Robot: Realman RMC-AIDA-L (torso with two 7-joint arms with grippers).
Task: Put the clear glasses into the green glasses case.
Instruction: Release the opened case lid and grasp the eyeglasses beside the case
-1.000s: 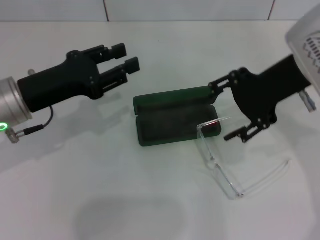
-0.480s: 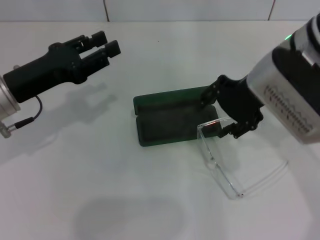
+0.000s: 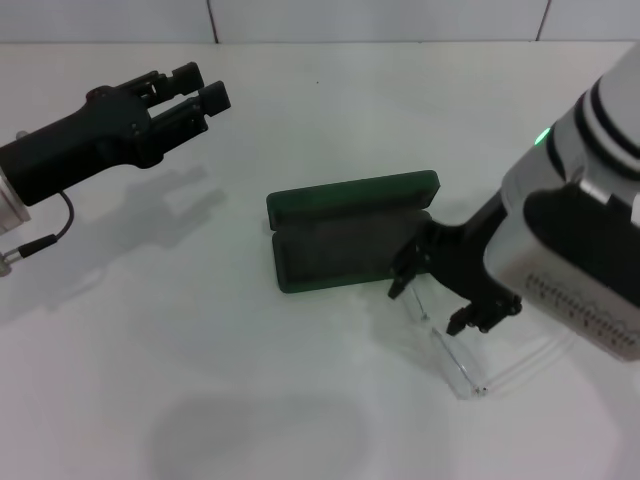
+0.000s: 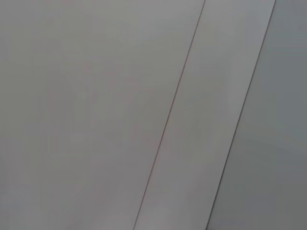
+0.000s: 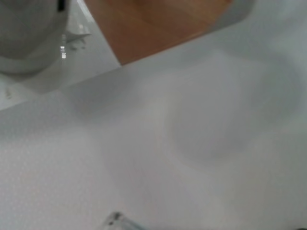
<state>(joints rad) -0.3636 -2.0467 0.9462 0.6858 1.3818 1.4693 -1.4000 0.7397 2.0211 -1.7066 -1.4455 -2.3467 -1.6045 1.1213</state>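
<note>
Head view: white table [image 3: 300, 420] with the green glasses case [image 3: 345, 232] lying open near its middle, lid folded back toward the far side, dark lined tray facing up and nothing in it.
Clear glasses: the clear glasses [image 3: 455, 360] lie on the table just right of and nearer than the case, not inside it; the lens end nearest the case is hidden under the right gripper, the other end and one arm trail toward the near right.
Right gripper: the right gripper [image 3: 455, 296] is low over the lens end of the glasses, jaws spread apart on either side of the frame; I cannot tell whether they touch it, and nothing looks clamped.
Left gripper: the left gripper [image 3: 190, 88] is raised at the far left, well apart from the case, jaws about half open and holding nothing.
Wrist views: the left shows only blank pale surfaces; the right shows bare table with a sliver of clear plastic at one edge.
Handling, as I judge it: light, thin, springy plastic, smooth and likely slippery, with arms that flex and could snag the case rim.
Where to hold: across the lens near the bridge or the stiffer upper rim, with gentle pressure, rather than by an arm.
</note>
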